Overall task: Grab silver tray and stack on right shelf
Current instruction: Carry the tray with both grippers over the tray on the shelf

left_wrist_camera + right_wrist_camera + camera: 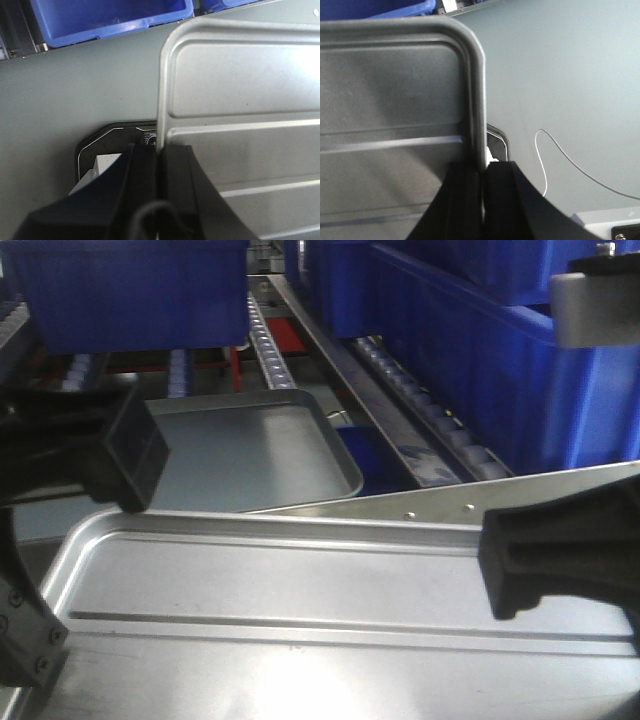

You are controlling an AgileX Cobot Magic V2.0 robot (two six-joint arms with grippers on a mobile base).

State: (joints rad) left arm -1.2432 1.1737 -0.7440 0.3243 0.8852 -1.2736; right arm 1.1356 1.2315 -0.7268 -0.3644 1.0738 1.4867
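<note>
Bins of blue plastic [480,350] fill the far and right of the front view, stacked along the right shelf [425,440], whose lane of small white rollers runs from far to near between grey rails and ends at a broad polished steel front bar [500,502]. The silver tray [300,580] spans the near foreground, lying nearly flat with one raised rib showing across its floor. It is held up between the two arms on the near side of the front bar and is not on the rollers. Whether its far rim touches the bar cannot be told. Beyond it, to the left of the roller lane, lies a duller grey tray [250,455] with a smooth floor. The left gripper [159,150] has its black fingers pressed together on the tray's left rim, pinching the thin edge. The right gripper [485,167] pinches the right rim in the same way, near a rounded corner. A thin pale wire [560,155] curves over the grey surface [570,75] below the right wrist.
</note>
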